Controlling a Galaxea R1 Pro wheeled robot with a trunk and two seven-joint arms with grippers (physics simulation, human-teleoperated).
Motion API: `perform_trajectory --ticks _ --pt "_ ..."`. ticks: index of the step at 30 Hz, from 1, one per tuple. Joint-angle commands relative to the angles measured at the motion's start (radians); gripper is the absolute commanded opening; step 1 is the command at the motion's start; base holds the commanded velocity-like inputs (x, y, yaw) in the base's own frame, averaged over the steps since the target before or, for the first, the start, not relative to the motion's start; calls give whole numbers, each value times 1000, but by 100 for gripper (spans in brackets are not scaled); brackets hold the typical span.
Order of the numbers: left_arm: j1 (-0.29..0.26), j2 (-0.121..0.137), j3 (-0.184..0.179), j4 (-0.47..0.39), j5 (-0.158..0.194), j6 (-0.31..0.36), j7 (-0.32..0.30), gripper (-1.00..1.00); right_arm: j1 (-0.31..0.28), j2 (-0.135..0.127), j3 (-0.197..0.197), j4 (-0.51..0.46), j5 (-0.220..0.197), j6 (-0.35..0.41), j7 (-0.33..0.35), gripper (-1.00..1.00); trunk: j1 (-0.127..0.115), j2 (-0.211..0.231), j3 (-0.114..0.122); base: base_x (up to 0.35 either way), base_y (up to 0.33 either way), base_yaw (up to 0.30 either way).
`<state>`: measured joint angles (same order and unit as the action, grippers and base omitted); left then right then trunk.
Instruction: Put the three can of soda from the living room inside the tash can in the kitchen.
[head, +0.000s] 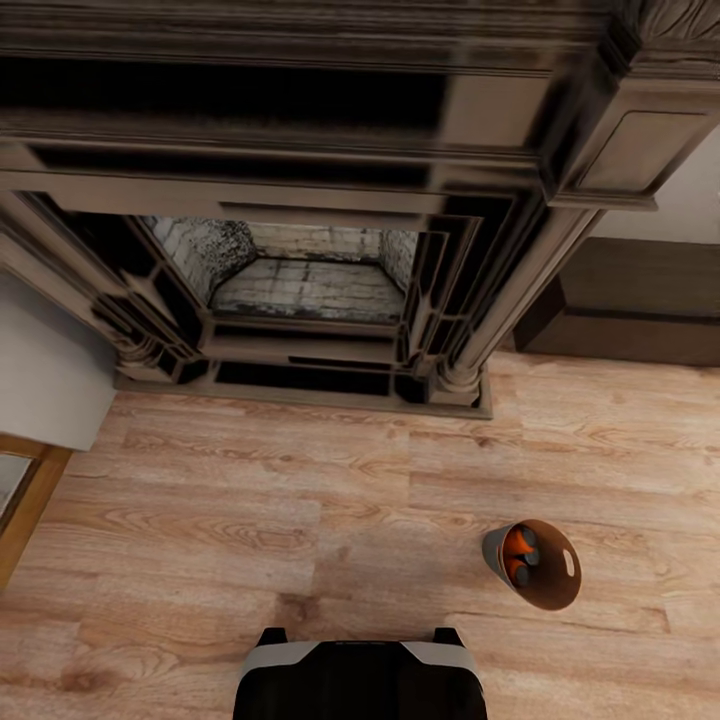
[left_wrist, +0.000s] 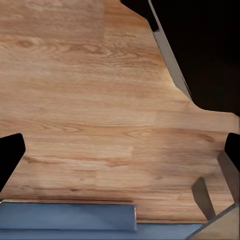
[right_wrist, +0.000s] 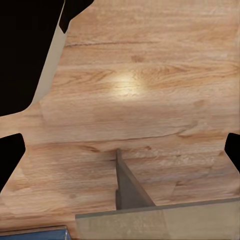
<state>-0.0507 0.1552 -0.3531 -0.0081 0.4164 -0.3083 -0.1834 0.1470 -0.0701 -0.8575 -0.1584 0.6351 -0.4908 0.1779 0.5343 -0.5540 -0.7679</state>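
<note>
On the light wood floor (head: 300, 500), a bit right of the robot's base (head: 360, 680), sits the trash can (head: 570, 560), upright, its brown inside showing through the open top. Cans of soda (head: 515, 545) are inside it: 2 orange ones are clear, with something dark beside them. Big dark carved fireplace (head: 300, 200) straight ahead. Both wrist views look down at floorboards, and honestly I can't tell whether either pincer is open or closed.

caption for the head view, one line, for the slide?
Small tapered grey bin holding orange soda cans on light wood floor before dark carved fireplace.
</note>
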Motion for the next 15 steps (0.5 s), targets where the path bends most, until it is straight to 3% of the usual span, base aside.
perform_trajectory --ticks 1,15 --pt "0 0 0 0 1 2 -2 100 0 0 0 -1 0 0 0 100 0 0 1 0 0 -2" --pt "-1 -1 6 -4 4 7 22 100 -1 0 1 4 1 1 0 100 0 0 3 0 0 0"
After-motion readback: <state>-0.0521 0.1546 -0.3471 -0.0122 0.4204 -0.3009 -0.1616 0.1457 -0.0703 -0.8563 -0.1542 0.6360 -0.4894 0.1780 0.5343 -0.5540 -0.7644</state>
